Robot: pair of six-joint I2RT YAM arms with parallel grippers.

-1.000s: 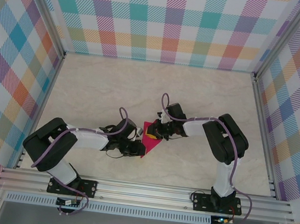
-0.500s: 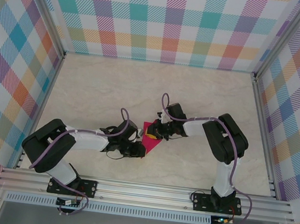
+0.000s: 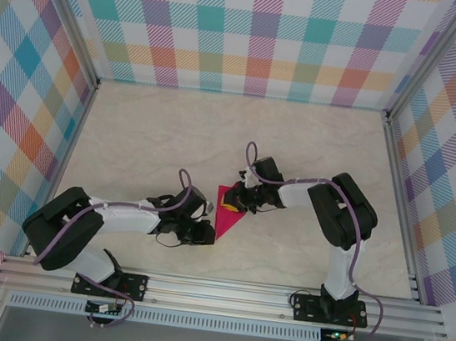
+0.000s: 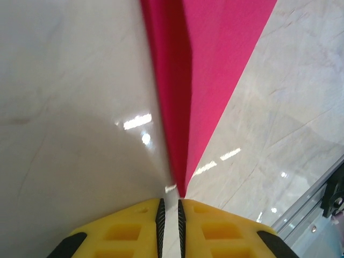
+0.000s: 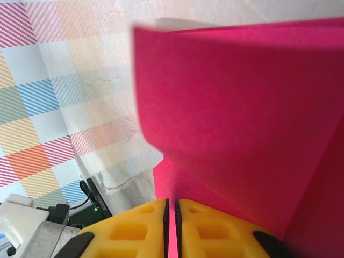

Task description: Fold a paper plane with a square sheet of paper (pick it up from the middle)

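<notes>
Since the sheet of paper (image 3: pixel 226 210) isn't lying as a flat square but shows up from above as a narrow pink triangle with its point toward the near edge, I'd say we're somewhere in the middle of the folding. The left wrist view has a darker layer lying along a lighter one, with a crease running down to the tip, so at least 1 fold looks done. I can't spot any wings or a clean dart shape, so my guess is the wing folds and final creasing are what's left. Layers are hard to count, so take that loosely.

It sits about mid desk (image 3: pixel 148 135), between the 2 arms, a bit closer to the near edge than the far one.

The right claw (image 5: pixel 172 203) has its fingers nearly together on the far part of the sheet. Pink shows right in the slit and rises in front of the camera.

The left claw (image 4: pixel 170 203) is at the near tip, fingers almost together with just a thin slit. The paper's point comes right up to it, but I can't tell if it's actually pinched.

Count: 1 sheet, 2 arms, 2 claws, 1 desk.
</notes>
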